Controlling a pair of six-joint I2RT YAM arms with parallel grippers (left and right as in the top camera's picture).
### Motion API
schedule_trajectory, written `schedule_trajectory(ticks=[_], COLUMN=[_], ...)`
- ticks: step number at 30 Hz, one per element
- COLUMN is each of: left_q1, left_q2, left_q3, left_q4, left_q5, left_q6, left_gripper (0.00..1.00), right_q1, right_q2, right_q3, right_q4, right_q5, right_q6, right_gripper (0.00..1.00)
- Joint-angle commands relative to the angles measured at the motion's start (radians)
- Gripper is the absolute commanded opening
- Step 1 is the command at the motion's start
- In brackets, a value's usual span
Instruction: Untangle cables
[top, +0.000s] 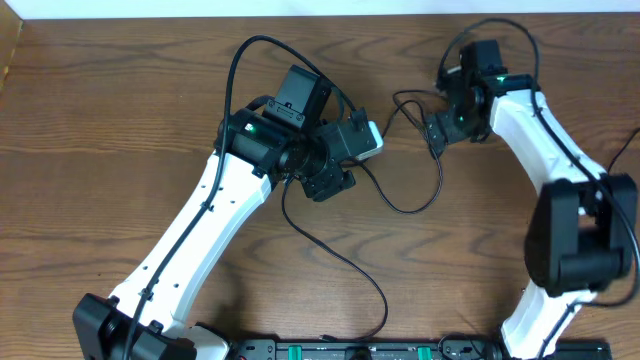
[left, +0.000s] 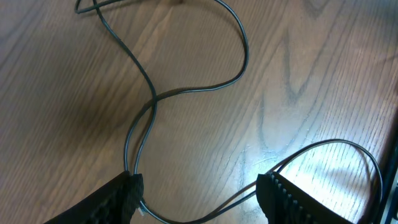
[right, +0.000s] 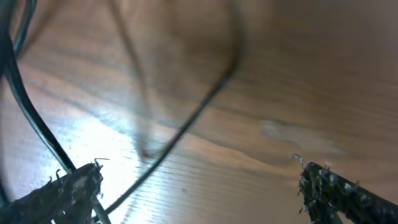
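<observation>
Thin black cables (top: 410, 208) lie on the wooden table between my two arms; one long strand (top: 350, 262) trails toward the front edge. My left gripper (top: 348, 165) is low over them and open. In the left wrist view the left gripper (left: 202, 183) has a doubled cable (left: 186, 90) sagging across the gap between its fingers, which stand wide apart and do not pinch it. My right gripper (top: 435, 130) hovers at the cables' far right end. In the right wrist view the right gripper (right: 199, 174) is wide open, with a blurred cable (right: 186, 127) running past its left finger (right: 81, 186).
Thick black leads (top: 240, 60) loop off the left arm, and another arcs over the right wrist (top: 500, 30). A black rail with green parts (top: 340, 350) runs along the front edge. The table's far edge (top: 320, 16) lies well beyond both grippers.
</observation>
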Motion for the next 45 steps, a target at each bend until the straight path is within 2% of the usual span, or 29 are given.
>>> schedule_trajectory(ticks=[1,8,14,22,28,36,43,44,45], left_q1=[0.003,0.003,0.003,0.015,0.095,0.288,0.402,0.408,0.412], left_q2=[0.013,0.024,0.050,0.073,0.072,0.072,0.071,0.069,0.067], left_q3=[-0.008,-0.008,-0.008,-0.008,-0.008,-0.008,-0.008,-0.008,-0.008], left_q4=[-0.001,-0.001,-0.006,-0.003,0.051,0.135,0.133,0.133,0.133], left_q5=[0.013,0.013,0.010,-0.234,-0.257,-0.257,-0.257,-0.257,-0.257], left_q6=[0.006,0.006,0.006,-0.012,-0.167,-0.427,-0.539,-0.548,-0.550], left_gripper=[0.64,0.64,0.64,0.59,0.59,0.60,0.60,0.60,0.59], right_q1=[0.000,0.001,0.022,0.040,0.063,0.093,0.111,0.114,0.117], right_q2=[-0.092,-0.145,-0.106,-0.099,-0.099,-0.099,-0.099,-0.099,-0.099], right_q3=[0.028,0.026,0.010,0.005,-0.027,-0.140,-0.232,-0.243,-0.250], right_q4=[-0.004,-0.063,-0.121,-0.148,-0.146,-0.089,-0.004,0.008,0.016], right_q5=[0.109,-0.124,-0.146,-0.146,-0.146,-0.146,-0.146,-0.146,-0.146], right_q6=[0.100,0.097,0.097,0.084,0.071,0.071,0.071,0.071,0.071], right_gripper=[0.99,0.99,0.99,0.99,0.99,0.99,0.99,0.97,0.90])
